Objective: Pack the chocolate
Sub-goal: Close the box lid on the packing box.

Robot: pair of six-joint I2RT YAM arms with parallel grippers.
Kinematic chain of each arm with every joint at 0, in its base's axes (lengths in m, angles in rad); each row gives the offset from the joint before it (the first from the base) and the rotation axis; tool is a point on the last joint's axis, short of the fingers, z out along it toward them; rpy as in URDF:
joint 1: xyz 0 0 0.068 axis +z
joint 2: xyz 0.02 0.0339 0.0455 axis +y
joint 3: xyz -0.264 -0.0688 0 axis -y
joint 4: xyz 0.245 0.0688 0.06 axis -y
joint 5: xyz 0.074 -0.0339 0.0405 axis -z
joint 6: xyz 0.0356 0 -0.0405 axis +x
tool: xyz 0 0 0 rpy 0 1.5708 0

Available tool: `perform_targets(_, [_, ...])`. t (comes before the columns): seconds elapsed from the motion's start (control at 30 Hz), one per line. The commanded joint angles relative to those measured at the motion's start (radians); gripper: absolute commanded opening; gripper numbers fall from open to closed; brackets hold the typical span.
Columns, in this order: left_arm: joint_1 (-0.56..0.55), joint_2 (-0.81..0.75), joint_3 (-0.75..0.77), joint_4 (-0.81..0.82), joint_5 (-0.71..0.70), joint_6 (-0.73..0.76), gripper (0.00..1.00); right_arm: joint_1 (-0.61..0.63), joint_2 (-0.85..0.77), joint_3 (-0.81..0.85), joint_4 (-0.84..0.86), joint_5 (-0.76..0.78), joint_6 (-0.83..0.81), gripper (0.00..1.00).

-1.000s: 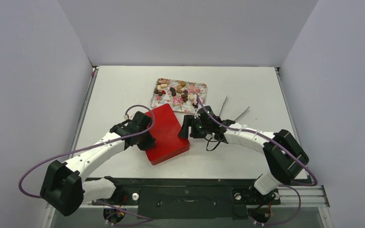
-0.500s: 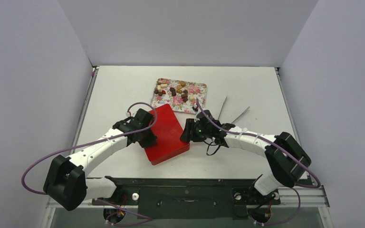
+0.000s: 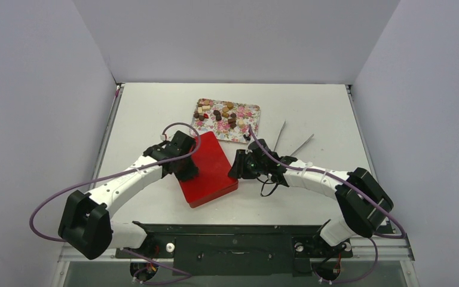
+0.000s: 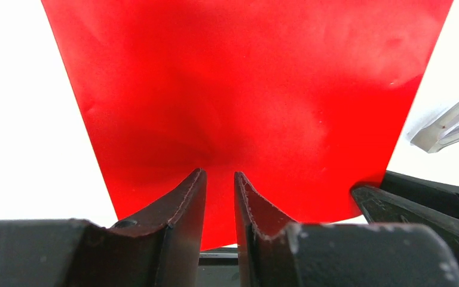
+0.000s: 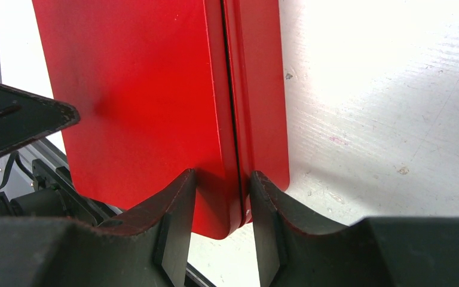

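Observation:
The chocolate [image 3: 221, 113], small brown, cream and reddish pieces, lies on a flowered tray [image 3: 251, 112] at the back of the table. In front of it sits a closed red box [image 3: 209, 170], seen close up as a red lid [image 4: 245, 89] and as the red box's edge [image 5: 155, 89]. My left gripper [image 3: 186, 170] hovers at the box's left side; in the left wrist view it [image 4: 220, 174] is open by a narrow gap with nothing in it. My right gripper [image 3: 237, 166] straddles the box's right edge, where it [image 5: 222, 174] has both fingers against lid and side wall.
One pair of metal tongs lies on the white table right of the box, showing past the lid. The right arm's black finger [image 4: 418, 206] shows at the box's far side. Walls enclose the table.
The right gripper stayed at the box's edge and narrowed around it. The left gripper's jaws parted slightly and it shifted a little along the box's left side.

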Motion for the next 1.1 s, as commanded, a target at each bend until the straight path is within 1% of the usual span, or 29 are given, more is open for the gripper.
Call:
perform_targets(0.0, [0.016,-0.046,0.087,-0.083,-0.075,0.047,0.23,0.009,-0.017,0.009,0.034,-0.009,0.007,0.34])
perform_targets(0.03, [0.024,-0.075,0.085,-0.114,-0.094,0.053,0.23,0.009,-0.016,0.010,0.033,-0.010,0.007,0.34])
perform_targets(0.13, [0.100,-0.159,0.049,-0.177,-0.110,0.068,0.24,0.009,-0.010,0.016,0.032,-0.019,0.010,0.34])
perform_targets(0.2, [0.153,-0.244,0.002,-0.196,-0.119,0.079,0.24,0.010,-0.011,0.019,0.027,-0.015,0.003,0.34])
perform_targets(0.23, [0.191,-0.262,-0.038,-0.199,-0.114,0.081,0.24,0.008,-0.011,0.021,0.023,-0.013,0.000,0.34])
perform_targets(0.33, [0.235,-0.325,-0.126,-0.198,-0.090,0.075,0.19,0.010,-0.010,0.020,0.027,-0.014,0.005,0.34])
perform_targets(0.47, [0.240,-0.352,-0.189,-0.181,-0.080,0.040,0.13,0.011,-0.013,0.014,0.028,-0.016,0.008,0.34])
perform_targets(0.57, [0.240,-0.341,-0.222,-0.152,-0.061,0.029,0.08,0.011,-0.017,0.007,0.026,-0.012,0.003,0.34])
perform_targets(0.63, [0.230,-0.323,-0.245,-0.123,-0.040,0.019,0.06,0.010,-0.022,0.003,0.026,-0.010,0.005,0.34])
perform_targets(0.87, [0.164,-0.251,-0.253,-0.050,-0.011,-0.017,0.05,0.012,-0.018,0.004,0.043,-0.018,0.020,0.34])
perform_targets(1.07, [0.147,-0.209,-0.217,-0.019,0.009,-0.009,0.05,0.021,-0.010,0.009,0.045,-0.032,0.033,0.34])
